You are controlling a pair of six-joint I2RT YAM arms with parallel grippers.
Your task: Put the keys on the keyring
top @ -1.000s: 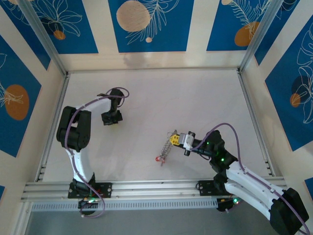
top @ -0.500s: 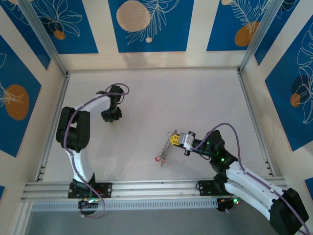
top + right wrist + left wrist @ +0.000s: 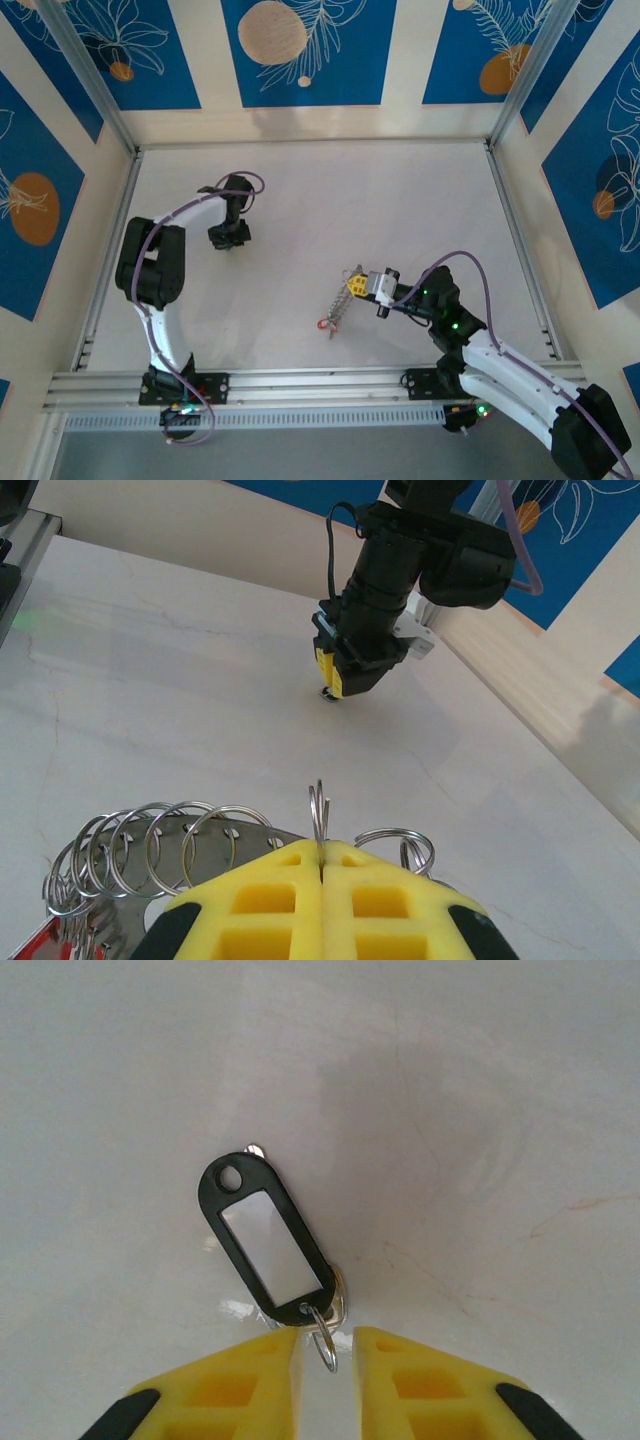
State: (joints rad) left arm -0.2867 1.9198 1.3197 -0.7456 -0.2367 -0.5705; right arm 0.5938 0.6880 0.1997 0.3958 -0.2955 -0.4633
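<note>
The keyring is a grey metal plate fringed with silver split rings, held tilted above the near middle of the table. My right gripper is shut on one upright split ring at its far end. A red-headed key hangs at the keyring's near end, its red corner low in the right wrist view. My left gripper points down at the table, far left. Its yellow fingers stand a little apart around the small ring of a black key tag with a white label, and nothing is pinched.
Raised metal rails border the white tabletop on both sides and along the near edge. Across the table, the left arm reaches down. Open tabletop lies between the two grippers.
My left gripper has shifted slightly toward the far side and settled over the black tag. The right gripper and keyring have not moved.
</note>
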